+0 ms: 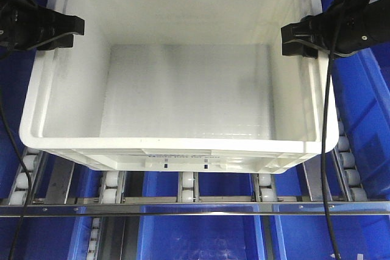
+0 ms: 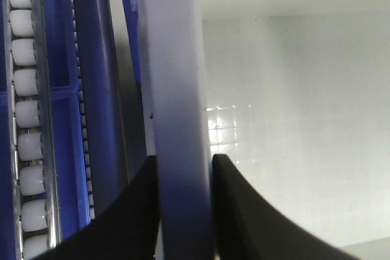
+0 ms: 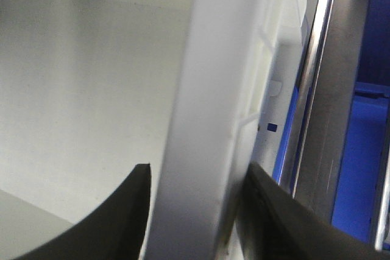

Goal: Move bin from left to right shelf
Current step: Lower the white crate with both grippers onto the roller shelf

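The bin (image 1: 183,89), a large white tote with nothing inside, fills most of the front view; faint black print shows on its near side. My left gripper (image 1: 68,28) is on its left rim and my right gripper (image 1: 298,39) on its right rim. In the left wrist view the two black fingers straddle the bin's wall (image 2: 177,59), and the left gripper (image 2: 183,172) is shut on it. In the right wrist view the right gripper (image 3: 195,178) is shut on the ribbed rim (image 3: 213,89), one finger inside the bin and one outside.
White roller tracks (image 1: 186,190) and a metal cross rail (image 1: 195,208) run under the bin's near edge. Blue bins (image 1: 195,235) lie below, and another blue bin (image 1: 365,101) stands close on the right. Rollers (image 2: 27,108) and a steel rail (image 3: 314,89) flank the bin.
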{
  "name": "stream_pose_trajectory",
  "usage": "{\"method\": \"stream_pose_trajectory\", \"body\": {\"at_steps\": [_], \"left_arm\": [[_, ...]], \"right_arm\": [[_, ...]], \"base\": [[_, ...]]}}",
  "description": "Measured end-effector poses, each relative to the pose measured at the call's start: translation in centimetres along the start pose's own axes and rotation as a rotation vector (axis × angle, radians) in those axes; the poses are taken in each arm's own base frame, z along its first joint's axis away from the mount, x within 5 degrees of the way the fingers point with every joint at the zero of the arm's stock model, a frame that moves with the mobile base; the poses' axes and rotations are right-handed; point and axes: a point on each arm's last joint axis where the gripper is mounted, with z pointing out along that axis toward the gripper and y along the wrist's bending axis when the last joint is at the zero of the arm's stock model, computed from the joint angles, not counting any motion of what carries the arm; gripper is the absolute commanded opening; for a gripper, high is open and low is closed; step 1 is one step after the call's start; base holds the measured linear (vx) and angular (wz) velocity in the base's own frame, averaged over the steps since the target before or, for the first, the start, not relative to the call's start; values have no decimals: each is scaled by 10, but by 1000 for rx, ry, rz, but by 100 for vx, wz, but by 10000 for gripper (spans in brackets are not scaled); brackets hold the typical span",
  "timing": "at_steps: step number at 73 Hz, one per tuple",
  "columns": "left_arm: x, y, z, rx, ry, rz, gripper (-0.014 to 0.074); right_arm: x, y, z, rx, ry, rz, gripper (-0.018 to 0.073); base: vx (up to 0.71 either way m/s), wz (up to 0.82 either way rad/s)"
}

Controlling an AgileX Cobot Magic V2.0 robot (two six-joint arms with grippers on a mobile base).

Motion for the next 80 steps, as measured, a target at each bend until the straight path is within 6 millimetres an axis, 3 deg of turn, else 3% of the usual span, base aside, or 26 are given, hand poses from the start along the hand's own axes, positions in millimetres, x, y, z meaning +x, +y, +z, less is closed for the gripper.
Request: {"method": "stream_pose_trajectory", "body": {"at_steps": [26, 80], "left_arm": [[2, 3, 21, -9, 53, -4, -6], [-3, 5, 35, -15, 43, -9, -6]], "right_arm": [[3, -6, 22, -2, 63, 12, -5], [2, -10, 37, 2, 84, 39, -5]], "base": [[0, 0], [0, 0]]}}
